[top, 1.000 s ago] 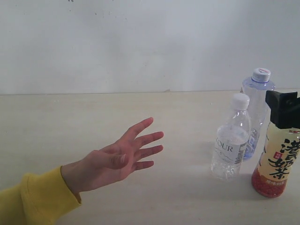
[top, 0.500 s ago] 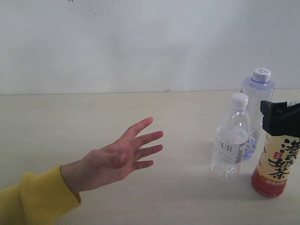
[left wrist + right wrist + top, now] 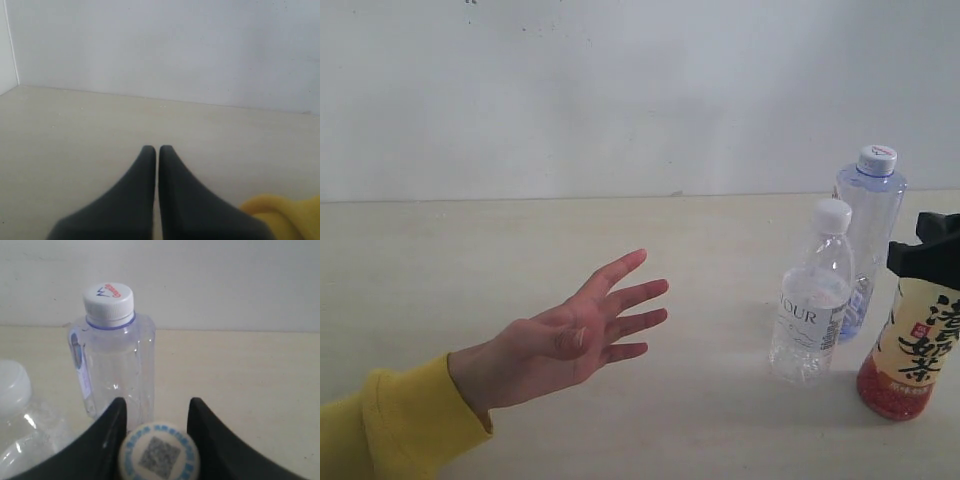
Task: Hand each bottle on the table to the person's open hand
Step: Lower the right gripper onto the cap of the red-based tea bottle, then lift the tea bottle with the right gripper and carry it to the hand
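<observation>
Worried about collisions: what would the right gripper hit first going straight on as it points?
Probably the taller clear bottle, standing beyond the tea bottle that the right gripper's fingers have closed on.

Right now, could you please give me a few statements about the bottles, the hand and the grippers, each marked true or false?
1. The small clear bottle, taller bluish bottle and tea bottle all stand upright on the table. True.
2. The left gripper is wide open. False: its fingers are shut together on nothing.
3. The right gripper is closed on the tea bottle, just below its cap. True.
4. The person's open hand holds a bottle. False: it is empty, apart from all three.
</observation>
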You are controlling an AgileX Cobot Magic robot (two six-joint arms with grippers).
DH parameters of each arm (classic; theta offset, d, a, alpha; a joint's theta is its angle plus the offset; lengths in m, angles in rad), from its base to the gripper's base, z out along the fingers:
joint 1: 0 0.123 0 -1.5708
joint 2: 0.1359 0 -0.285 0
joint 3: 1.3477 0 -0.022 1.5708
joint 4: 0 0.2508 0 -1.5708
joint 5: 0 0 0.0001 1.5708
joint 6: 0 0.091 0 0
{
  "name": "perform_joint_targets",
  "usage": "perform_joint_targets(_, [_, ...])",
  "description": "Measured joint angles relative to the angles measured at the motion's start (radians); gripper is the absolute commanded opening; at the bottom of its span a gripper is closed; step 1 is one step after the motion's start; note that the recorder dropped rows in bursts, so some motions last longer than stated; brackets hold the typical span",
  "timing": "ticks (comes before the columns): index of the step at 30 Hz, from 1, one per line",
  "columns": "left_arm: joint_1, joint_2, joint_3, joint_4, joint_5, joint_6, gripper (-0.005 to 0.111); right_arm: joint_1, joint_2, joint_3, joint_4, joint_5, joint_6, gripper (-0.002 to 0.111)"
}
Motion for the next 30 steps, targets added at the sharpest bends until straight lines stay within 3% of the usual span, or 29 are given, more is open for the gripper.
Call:
perform_joint_targets(5, [0.000, 0.000, 0.000, 0.000, 0.000, 0.000, 0.004, 0.000, -0.106, 0.002, 0.099, 0.109, -0.072, 0.000])
perform_joint_targets(13, [0.000, 0.000, 0.000, 0.000, 0.000, 0.000, 0.004, 0.000, -0.401, 0.002, 0.629, 0.403, -0.539, 0.000])
perform_joint_targets(21, [0.000, 0.000, 0.000, 0.000, 0.000, 0.000, 0.004, 0.004, -0.505, 0.004, 0.710, 0.702, -0.610, 0.000])
perform_joint_targets(25, [0.000, 0.000, 0.000, 0.000, 0.000, 0.000, 0.004, 0.106, -0.507, 0.004, 0.822, 0.814, -0.751, 0.000])
perform_joint_targets(30, [0.000, 0.000, 0.000, 0.000, 0.000, 0.000, 0.004, 0.359, -0.398, -0.029, 1.205, 0.745, -1.202, 0.000])
